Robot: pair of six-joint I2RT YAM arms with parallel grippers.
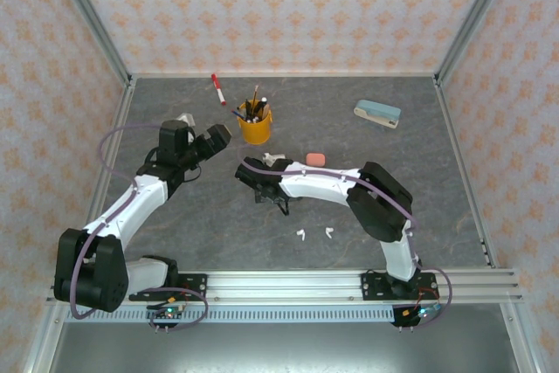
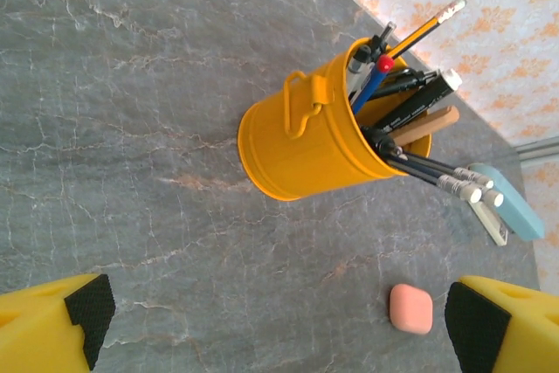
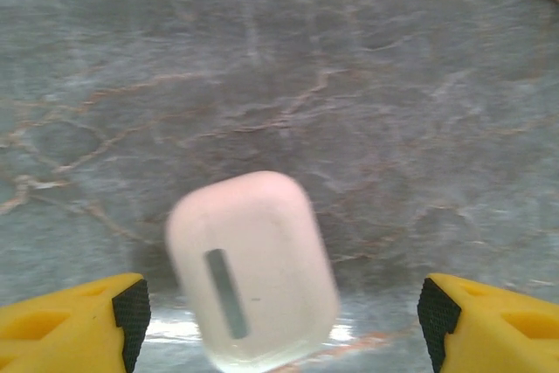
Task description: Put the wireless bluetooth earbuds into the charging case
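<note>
Right wrist: blurry white case (image 3: 251, 272) at the frame's bottom edge, loose inside the wide-open right tool (image 3: 281, 321); left tool (image 2: 281, 321) open, empty.

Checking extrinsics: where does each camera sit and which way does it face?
Top external: above and behind the bases, looking down on the table; both arms, left gripper and right gripper show.
Left wrist: low, looking across the table at the pen cup; its open fingertips at the bottom corners.
Right wrist: facing down at a pale case between its open fingertips.
Shared: top and left wrist both catch the pen cup and the pink eraser.
</note>
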